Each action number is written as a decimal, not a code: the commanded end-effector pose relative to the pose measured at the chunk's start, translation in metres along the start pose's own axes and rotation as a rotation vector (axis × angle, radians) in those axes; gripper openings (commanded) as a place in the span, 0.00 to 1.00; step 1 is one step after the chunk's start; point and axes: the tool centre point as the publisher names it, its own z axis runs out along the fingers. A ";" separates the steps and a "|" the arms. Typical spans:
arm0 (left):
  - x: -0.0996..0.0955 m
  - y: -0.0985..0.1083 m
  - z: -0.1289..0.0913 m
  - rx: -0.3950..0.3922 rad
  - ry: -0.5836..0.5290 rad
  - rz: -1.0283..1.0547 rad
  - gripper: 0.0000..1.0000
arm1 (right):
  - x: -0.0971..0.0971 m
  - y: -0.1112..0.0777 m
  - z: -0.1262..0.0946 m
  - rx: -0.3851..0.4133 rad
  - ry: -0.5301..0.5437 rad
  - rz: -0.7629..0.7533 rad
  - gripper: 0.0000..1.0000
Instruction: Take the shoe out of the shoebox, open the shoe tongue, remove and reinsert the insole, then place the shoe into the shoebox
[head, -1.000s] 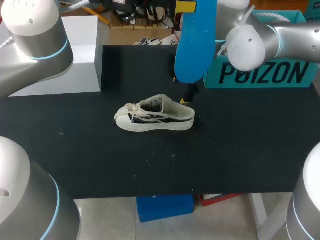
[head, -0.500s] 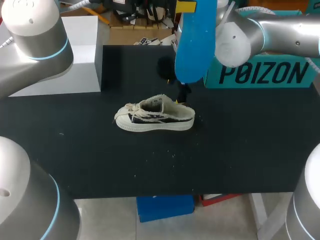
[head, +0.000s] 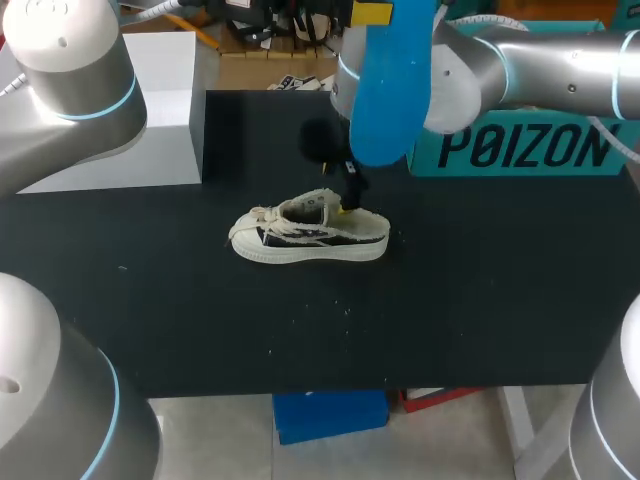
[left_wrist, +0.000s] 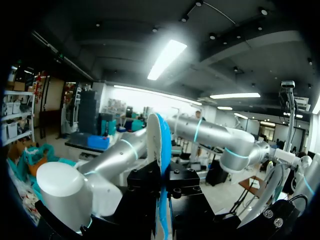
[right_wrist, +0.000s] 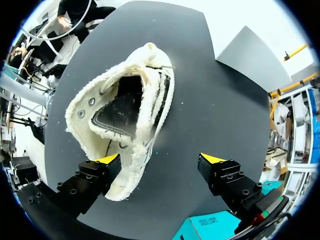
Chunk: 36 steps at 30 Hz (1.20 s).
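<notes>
Spread wide, the right pincer (right_wrist: 160, 160) hangs low at the sneaker's (right_wrist: 125, 112) heel. One yellow tip is at the heel rim, touching or not I cannot tell, and the other is over bare table (right_wrist: 200, 100). The sneaker's dark inside is hard to read. The left pincer (left_wrist: 165, 187) clamps the blue insole (left_wrist: 161, 150) edge-on, its tips hidden. In the head view that insole covers the right wrist, and the teal shoebox (head: 530, 150) behind is partly blocked.
</notes>
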 end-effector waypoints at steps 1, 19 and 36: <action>-0.001 0.000 0.001 0.002 -0.002 0.002 0.00 | -0.006 0.008 0.008 0.012 0.021 0.000 1.00; -0.001 0.000 0.001 0.002 -0.002 0.002 0.00 | 0.000 0.018 0.021 0.038 0.059 0.055 1.00; -0.001 0.000 0.001 0.002 -0.002 0.002 0.00 | 0.010 0.030 0.031 0.042 0.116 0.065 0.00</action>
